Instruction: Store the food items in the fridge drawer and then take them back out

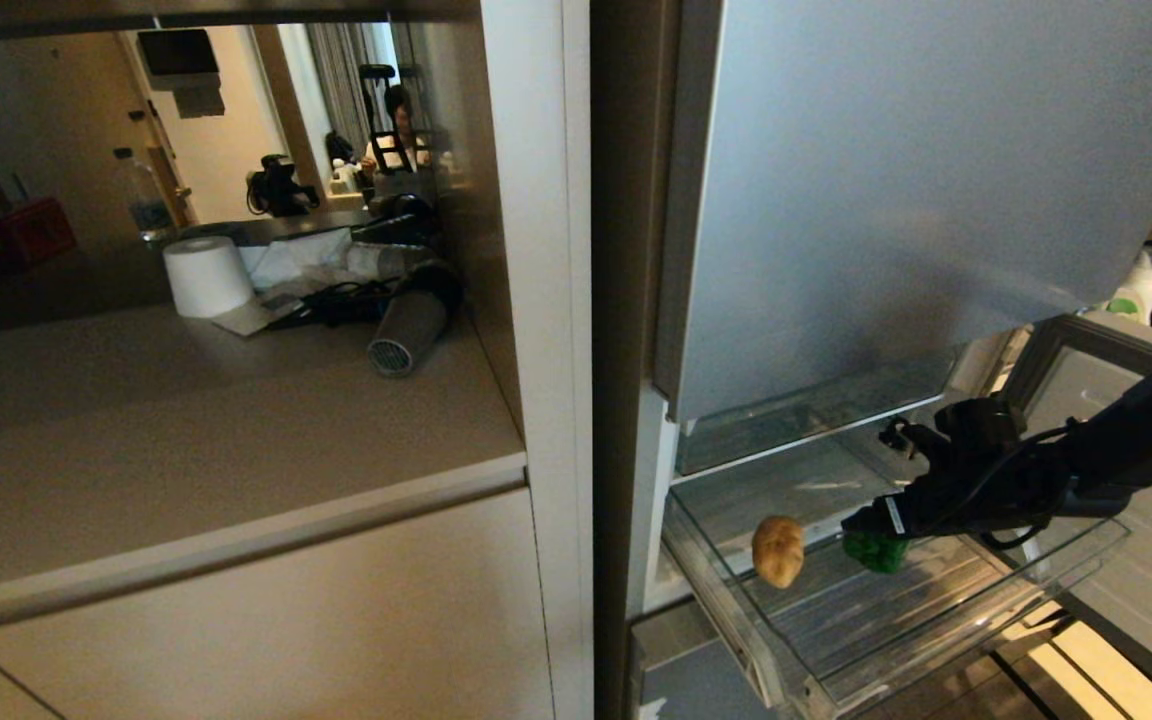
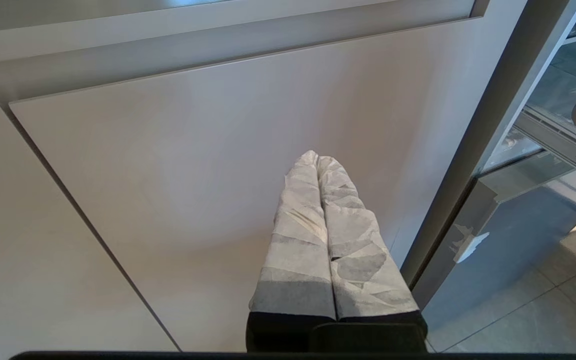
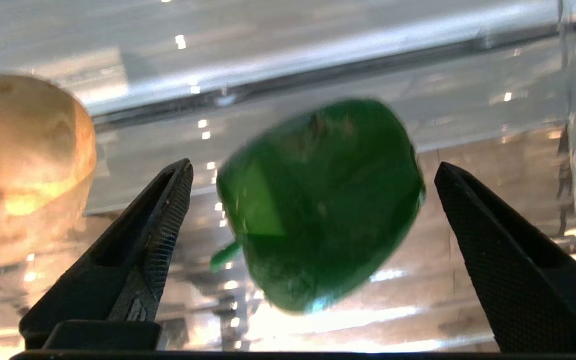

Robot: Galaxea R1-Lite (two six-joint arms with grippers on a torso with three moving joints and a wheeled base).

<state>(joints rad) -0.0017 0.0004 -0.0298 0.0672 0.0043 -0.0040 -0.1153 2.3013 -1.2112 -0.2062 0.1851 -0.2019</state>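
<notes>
The right gripper [image 1: 861, 523] reaches into the fridge drawer [image 1: 936, 640] from the right side. Its two black fingers [image 3: 153, 240] are wide apart, and the green pepper [image 3: 318, 205] sits between them. The fingers are not touching the pepper; there is a gap on each side. The pepper looks blurry in the right wrist view, and you cannot tell if it rests flat on the drawer floor.

The potato [image 1: 778, 550] lies in the same clear drawer, near the pepper [image 1: 876, 552], on the side closer to the fridge wall. In the head view the pepper peeks out from under the gripper. The drawer is pulled out from the silver-grey fridge [image 1: 886, 200], and its floor has ridges.

The left gripper [image 2: 320, 165] hangs low in front of a beige cabinet door [image 2: 168, 175]. Its fingers, wrapped in pale cloth, are pressed together and hold nothing.

On the desk [image 1: 186, 420] to the left are a roll of white paper [image 1: 206, 277] and a dark hair dryer [image 1: 416, 320]. A water bottle [image 1: 143, 200] stands farther back.
</notes>
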